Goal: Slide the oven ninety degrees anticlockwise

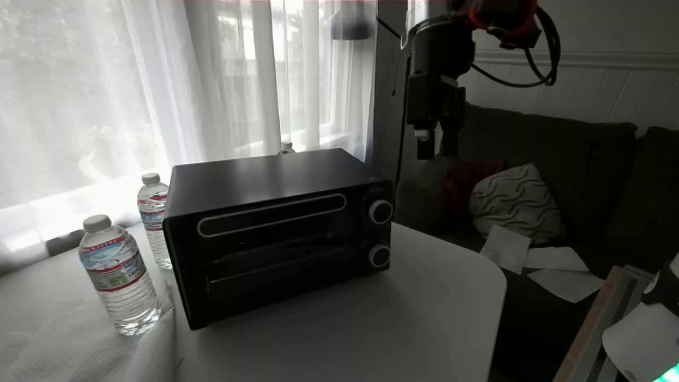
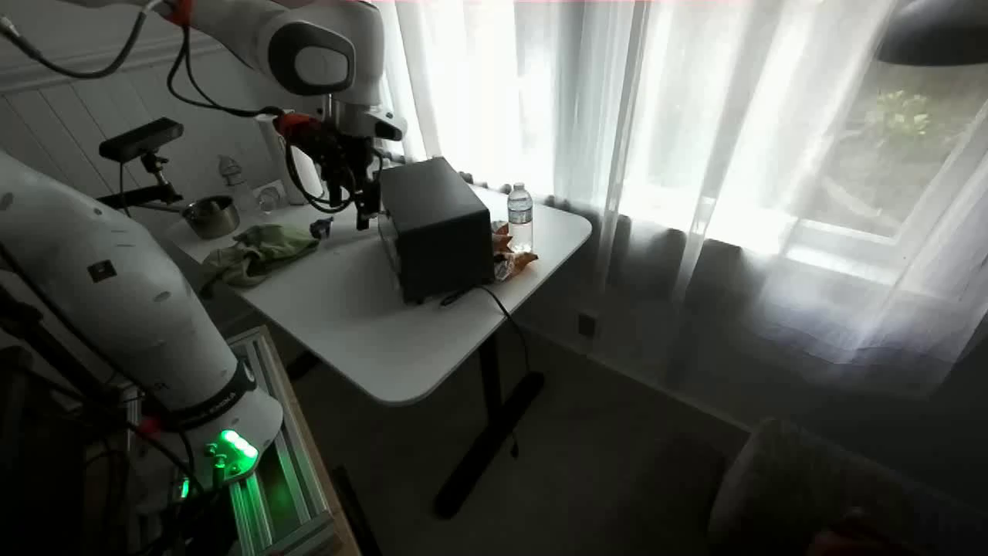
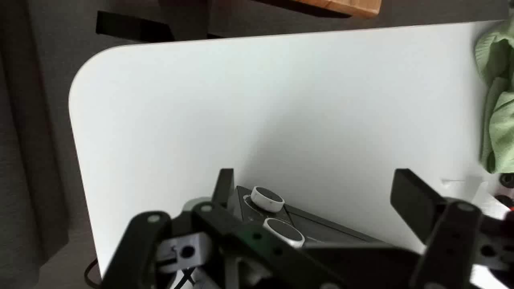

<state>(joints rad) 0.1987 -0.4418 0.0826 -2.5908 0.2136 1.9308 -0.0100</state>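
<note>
The oven (image 1: 276,233) is a large black box on the white table; its door, long handle and two silver-ringed knobs show in an exterior view. In an exterior view its dark top and side (image 2: 444,239) show. In the wrist view part of its front (image 3: 321,226) and both knobs show low in the picture, partly hidden by the gripper. My gripper (image 1: 437,148) points down, near the knob end of the oven; in an exterior view the gripper (image 2: 363,216) is beside the front. In the wrist view the gripper (image 3: 313,180) has its fingers wide apart with nothing held.
Water bottles (image 1: 119,276) stand close by the oven's end, and one bottle (image 2: 521,220) stands behind it with an orange snack bag (image 2: 513,262). A power cord (image 2: 502,305) hangs off the table (image 2: 363,347). A green cloth (image 2: 270,245) and a metal pot (image 2: 211,218) are farther along.
</note>
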